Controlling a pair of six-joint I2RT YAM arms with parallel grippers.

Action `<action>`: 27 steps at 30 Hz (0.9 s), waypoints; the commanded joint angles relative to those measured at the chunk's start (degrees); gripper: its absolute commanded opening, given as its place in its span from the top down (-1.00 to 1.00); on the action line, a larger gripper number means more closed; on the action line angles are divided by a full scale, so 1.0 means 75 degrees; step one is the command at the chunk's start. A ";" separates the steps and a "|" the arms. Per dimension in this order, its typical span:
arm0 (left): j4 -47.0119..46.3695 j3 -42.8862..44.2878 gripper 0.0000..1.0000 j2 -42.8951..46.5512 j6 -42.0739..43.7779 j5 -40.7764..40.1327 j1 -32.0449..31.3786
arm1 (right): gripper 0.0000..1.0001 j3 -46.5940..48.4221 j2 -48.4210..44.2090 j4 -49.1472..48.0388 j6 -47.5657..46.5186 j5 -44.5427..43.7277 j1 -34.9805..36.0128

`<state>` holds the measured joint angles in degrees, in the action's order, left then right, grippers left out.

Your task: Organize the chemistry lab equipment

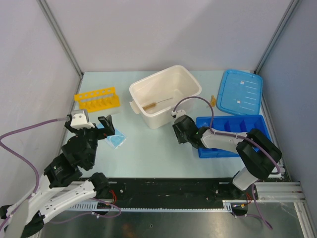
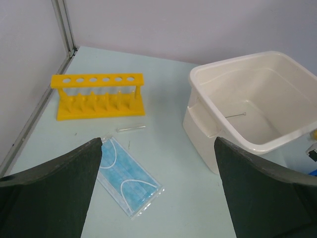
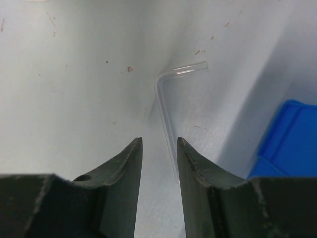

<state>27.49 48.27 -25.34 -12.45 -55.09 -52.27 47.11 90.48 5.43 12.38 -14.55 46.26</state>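
Note:
The yellow holed tube rack (image 1: 97,98) stands at the far left and also shows in the left wrist view (image 2: 97,94). A short clear tube (image 2: 131,128) lies in front of it. The pale blue square piece (image 1: 115,140), a packaged mask (image 2: 126,173), lies flat below my open, empty left gripper (image 2: 158,198), which hovers above the table (image 1: 99,128). The thin wire brush (image 1: 157,103) lies inside the white tub (image 1: 166,74). A tiny amber piece (image 1: 213,100) sits right of the tub. My right gripper (image 3: 159,141) is low over the table, its jaws narrowly apart above a bent clear tube (image 3: 166,104).
The blue lid (image 1: 241,91) lies at the far right. The blue divided tray (image 1: 233,134) sits under my right arm, its corner showing in the right wrist view (image 3: 292,144). Grey walls close in the left, back and right.

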 commanded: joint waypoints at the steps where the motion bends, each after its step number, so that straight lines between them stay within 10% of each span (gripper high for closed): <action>1: -0.0324 -0.0060 -0.98 0.0028 0.0031 -0.0136 0.0000 | 0.21 -0.0101 0.0185 -0.0491 0.0140 -0.0231 -0.0027; 16: -0.0325 -0.0084 -0.98 0.0002 0.0010 -0.0191 0.0008 | 0.27 -0.0375 0.0397 -0.0582 0.0312 -0.0305 0.0121; 27: -0.0325 -0.0085 -0.98 -0.0002 -0.0010 -0.0166 0.0006 | 0.85 -0.0493 0.0275 -0.0417 0.0902 -0.0578 0.0895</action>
<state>27.44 47.68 -25.34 -12.45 -55.16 -52.27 44.60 93.10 0.78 16.08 -17.41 50.72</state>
